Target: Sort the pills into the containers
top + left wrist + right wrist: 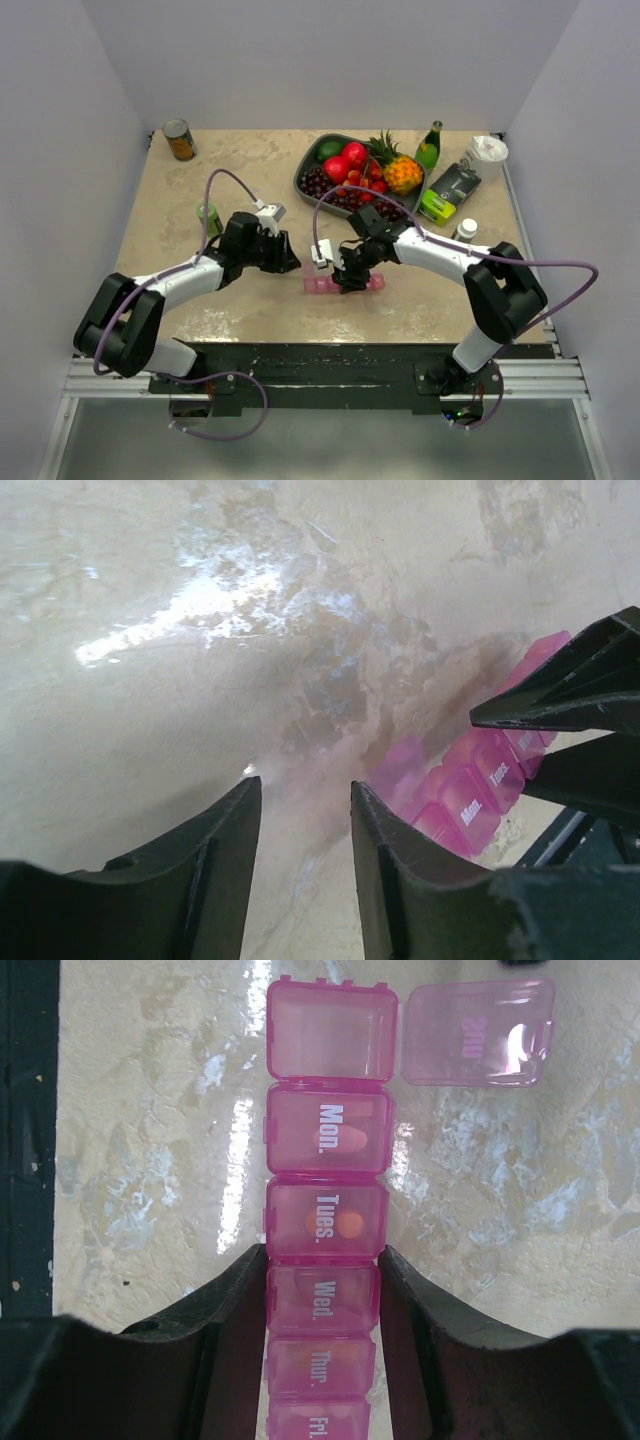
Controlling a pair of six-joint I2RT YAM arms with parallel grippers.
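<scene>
1. Tabletop [170, 190]: I see a beige marbled surface with both arms reaching in from the near edge.
2. Fruit tray [303, 174]: grey, at the far centre and loaded with fruit. It stands well apart from the work area.
3. Container strip [320, 285]: pink and translucent, it lies flat on the table near the front centre, under the right gripper. In the right wrist view the strip [325, 1145] runs away from the camera, with lids reading Mon., Tues., Wed., Thur. and Fri.
4. Right gripper [348, 280]: it sits directly over the strip. In its own view the right gripper [322, 1290] straddles the Wed. compartment, and its fingers [240, 1305] lie against both long sides, clamped on the strip as far as I can see.
5. Left gripper [290, 262]: just beside the strip's left end. From its wrist view the left gripper [305, 810] shows a narrow gap with only bare table behind it. The strip [470, 800] lies off to its right.
6. End lid [478, 1032]: the nearest compartment is open, with its lid folded flat to the side.
7. Pills [349, 1223]: two orange ones show through the Tues. lid and one through Mon.
</scene>
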